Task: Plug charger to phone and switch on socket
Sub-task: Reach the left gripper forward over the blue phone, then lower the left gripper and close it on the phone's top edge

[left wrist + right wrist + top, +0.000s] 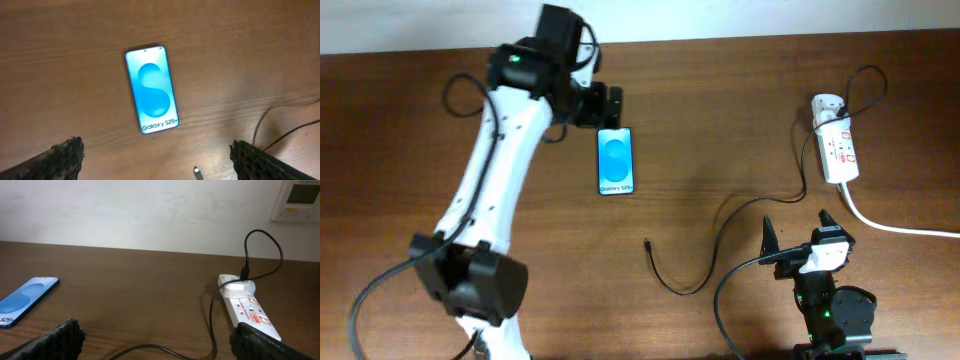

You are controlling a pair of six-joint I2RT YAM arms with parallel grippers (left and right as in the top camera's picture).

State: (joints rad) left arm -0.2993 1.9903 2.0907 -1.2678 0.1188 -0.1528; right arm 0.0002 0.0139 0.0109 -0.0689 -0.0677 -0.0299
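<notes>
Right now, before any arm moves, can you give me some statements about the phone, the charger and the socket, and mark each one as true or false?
1. The phone lies screen up on the table. True.
2. The charger's plug tip is already in the phone. False: the tip lies loose on the table, apart from the phone.
3. The white adapter sits on one end of the socket. True.
4. The right gripper holds the plug tip. False: it is open and holds nothing.
5. The left gripper is shut on the phone. False: it is open, and nothing touches the phone.
</notes>
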